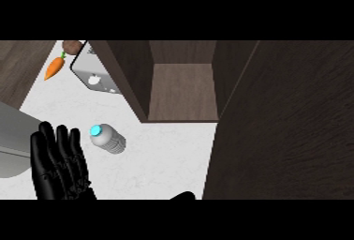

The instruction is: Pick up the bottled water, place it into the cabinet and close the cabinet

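From my remote seat: a white marbled bench (pixel 166 154) fills the head view, w/ an open dark-wood cabinet (pixel 181 89) at top centre and its door (pixel 283 126) swung out across the right side. The bottled water (pixel 107 138), blue cap, stands on the bench just left of the cabinet's front edge, apart from my left robot hand (pixel 61 161), which rests released, fingers up, at lower left. A carrot (pixel 55 68) lies top left beside a brown item I can't identify. Right robot hand (pixel 184 196): only a black tip at bottom edge; can't tell its state.
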Motion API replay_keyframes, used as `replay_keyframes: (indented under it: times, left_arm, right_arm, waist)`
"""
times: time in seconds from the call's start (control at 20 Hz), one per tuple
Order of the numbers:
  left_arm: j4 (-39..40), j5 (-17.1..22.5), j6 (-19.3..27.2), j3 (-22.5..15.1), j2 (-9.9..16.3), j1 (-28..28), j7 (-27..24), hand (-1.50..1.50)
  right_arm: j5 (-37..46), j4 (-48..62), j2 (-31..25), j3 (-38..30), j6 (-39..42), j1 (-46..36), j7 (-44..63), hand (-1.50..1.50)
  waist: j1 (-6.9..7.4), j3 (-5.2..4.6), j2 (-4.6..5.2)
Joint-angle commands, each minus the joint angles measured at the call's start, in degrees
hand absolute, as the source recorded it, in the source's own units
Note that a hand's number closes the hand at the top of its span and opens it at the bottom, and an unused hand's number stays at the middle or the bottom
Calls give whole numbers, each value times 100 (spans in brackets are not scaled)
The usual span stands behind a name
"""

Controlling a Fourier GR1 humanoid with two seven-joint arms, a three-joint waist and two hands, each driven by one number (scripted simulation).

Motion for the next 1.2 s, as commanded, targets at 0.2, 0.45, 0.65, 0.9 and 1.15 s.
replay_keyframes:
  times: [0.2, 0.45, 0.65, 0.9, 1.15]
  left_arm:
    - [222, 94, -91, 398, -189, -170, 89, -150]
    - [656, 506, 46, 762, -194, -540, 26, -150]
    - [898, 1132, 792, 601, 285, 45, -619, -150]
    - [1291, 1856, 898, 1141, 427, -52, -980, -150]
    - [1407, 3225, 1184, 1421, 1181, 232, -1762, -150]
  right_arm:
    - [669, -1018, -144, 460, -244, 138, 581, -150]
    - [506, -959, -216, 431, -297, 47, 591, -150]
    - [-14, -1134, -502, 20, -127, 396, 290, -150]
    - [245, -832, -470, 386, -195, 544, 36, -150]
    - [84, -1105, -526, 110, -363, 31, 631, -150]
  waist:
    - [-14, -7, 0]
    - [-16, -6, 8]
    - [-37, -6, 10]
    - [-34, -5, 12]
    - [-36, -21, 20]
